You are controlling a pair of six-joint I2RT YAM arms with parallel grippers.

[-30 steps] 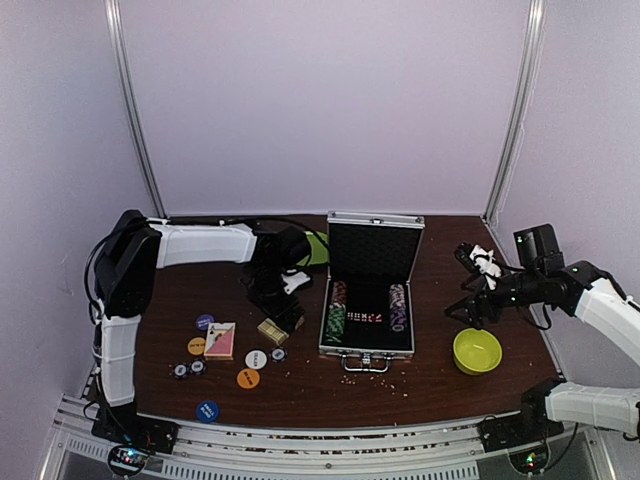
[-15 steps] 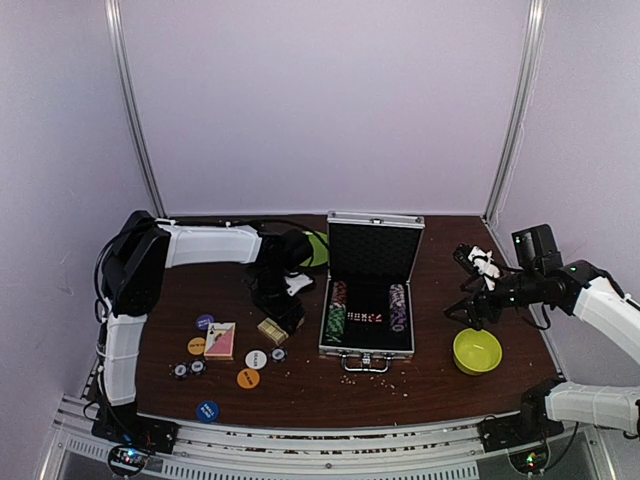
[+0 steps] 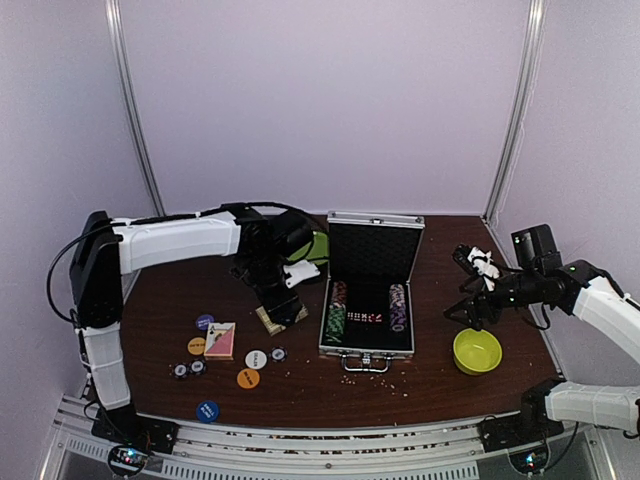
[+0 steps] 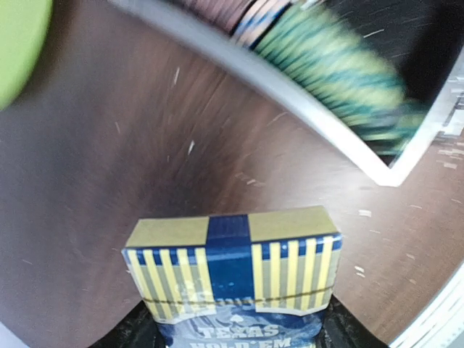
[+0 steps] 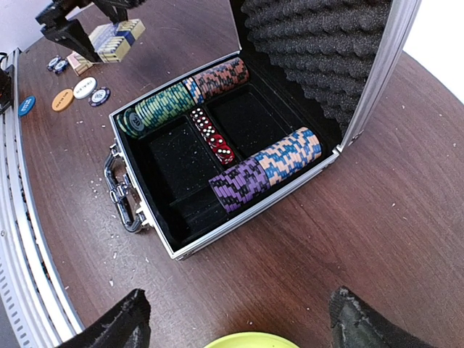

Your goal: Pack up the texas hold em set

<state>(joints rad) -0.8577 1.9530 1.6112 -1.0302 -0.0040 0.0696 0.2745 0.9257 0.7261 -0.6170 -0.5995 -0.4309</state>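
**Card deck** [image 4: 232, 268]: blue with yellow stripes, clamped between the fingers of the left gripper [image 3: 278, 306]. Its lower edge is cut off.
- Legible: "TEXAS HOLD'EM".
- Beyond the fingertips: a corner of the open case [image 5: 312, 58] and green chips [image 4: 337, 80], both motion-blurred.

**Right gripper** [image 5: 239, 322]: fingers spread wide, nothing between them.
- The case lies just ahead.
- The bowl [image 5: 250, 339] sits beneath, mostly cut off.
- Bare brown table [image 5: 391, 239] lies between gripper and case.

Dark wooden tabletop [image 3: 300, 385] flecked with pale crumbs [image 3: 400, 388], yellow-green bowl [image 3: 477, 351] upright near its right edge, flat green plate [image 3: 319, 246] partly hidden toward its far edge
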